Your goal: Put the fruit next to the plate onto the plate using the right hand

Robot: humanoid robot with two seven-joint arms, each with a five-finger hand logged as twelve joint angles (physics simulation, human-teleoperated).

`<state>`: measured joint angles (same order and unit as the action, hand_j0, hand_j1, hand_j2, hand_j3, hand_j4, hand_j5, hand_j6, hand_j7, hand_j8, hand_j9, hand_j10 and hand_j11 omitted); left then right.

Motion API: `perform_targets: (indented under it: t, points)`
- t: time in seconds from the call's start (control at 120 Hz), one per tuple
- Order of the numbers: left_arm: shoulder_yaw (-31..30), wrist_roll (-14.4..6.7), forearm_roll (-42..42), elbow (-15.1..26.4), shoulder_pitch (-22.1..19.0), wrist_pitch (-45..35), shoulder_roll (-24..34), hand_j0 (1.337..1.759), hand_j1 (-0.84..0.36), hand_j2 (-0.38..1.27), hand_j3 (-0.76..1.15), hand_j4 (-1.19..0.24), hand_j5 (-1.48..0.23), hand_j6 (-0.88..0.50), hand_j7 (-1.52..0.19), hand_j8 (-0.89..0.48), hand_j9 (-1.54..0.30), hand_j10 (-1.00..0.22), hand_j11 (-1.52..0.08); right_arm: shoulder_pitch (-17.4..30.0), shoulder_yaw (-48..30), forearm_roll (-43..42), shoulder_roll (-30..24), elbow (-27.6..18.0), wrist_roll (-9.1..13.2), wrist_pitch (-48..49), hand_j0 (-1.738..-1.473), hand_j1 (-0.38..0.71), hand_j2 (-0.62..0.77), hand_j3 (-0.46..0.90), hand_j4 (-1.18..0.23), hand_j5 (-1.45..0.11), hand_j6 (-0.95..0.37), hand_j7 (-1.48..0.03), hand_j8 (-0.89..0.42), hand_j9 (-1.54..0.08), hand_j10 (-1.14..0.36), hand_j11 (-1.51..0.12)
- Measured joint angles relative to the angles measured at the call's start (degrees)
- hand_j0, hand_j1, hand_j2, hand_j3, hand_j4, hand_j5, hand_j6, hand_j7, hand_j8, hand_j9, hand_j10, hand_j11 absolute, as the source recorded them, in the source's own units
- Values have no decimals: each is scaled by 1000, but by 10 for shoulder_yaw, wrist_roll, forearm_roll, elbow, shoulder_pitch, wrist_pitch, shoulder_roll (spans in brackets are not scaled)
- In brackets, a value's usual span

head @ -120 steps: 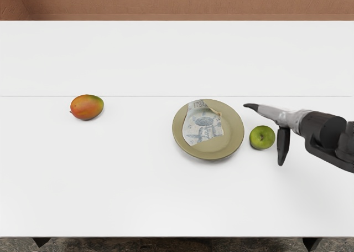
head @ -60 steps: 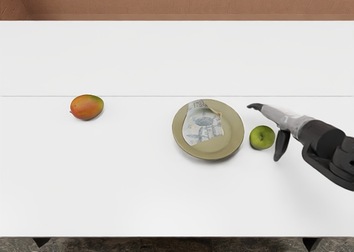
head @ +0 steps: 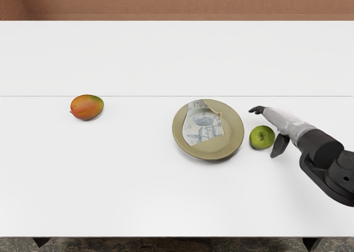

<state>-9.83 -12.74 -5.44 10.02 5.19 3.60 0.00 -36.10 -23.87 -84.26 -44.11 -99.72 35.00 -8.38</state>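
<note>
In the head view, a green apple is seen on the white table, just beside the right rim of an olive plate marked with a blue-and-white pattern. The right hand is held just right of the apple, its fingers spread apart and nothing grasped. The lower dark digit seems to be just clear of the fruit, though contact cannot be ruled out. A mango is set well apart on the left.

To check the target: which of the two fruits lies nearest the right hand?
The green apple beside the plate; the orange mango lies far left.
</note>
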Motion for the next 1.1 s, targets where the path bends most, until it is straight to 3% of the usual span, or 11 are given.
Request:
perform_targets:
  t: [0.333,0.733,1.1]
  points:
    - [0,0,0,0,0,0,0,1658,349,0,0,0,0,0,0,0,0,0,0,0,-2,-13,2,2,0,18,-1658,-93,-39,0,-221,-282,-223,-281,-222,-281,-220,-281]
    - [0,0,0,0,0,0,0,1658,349,0,0,0,0,0,0,0,0,0,0,8,-6,-14,4,0,0,10,-1658,80,-68,0,-364,-469,-366,-468,-365,-468,-364,-468]
    - [0,0,0,0,0,0,0,1658,349,0,0,0,0,0,0,0,0,0,0,13,-6,-14,14,1,0,8,-1658,126,-72,0,-404,-523,-406,-521,-405,-522,-404,-522]
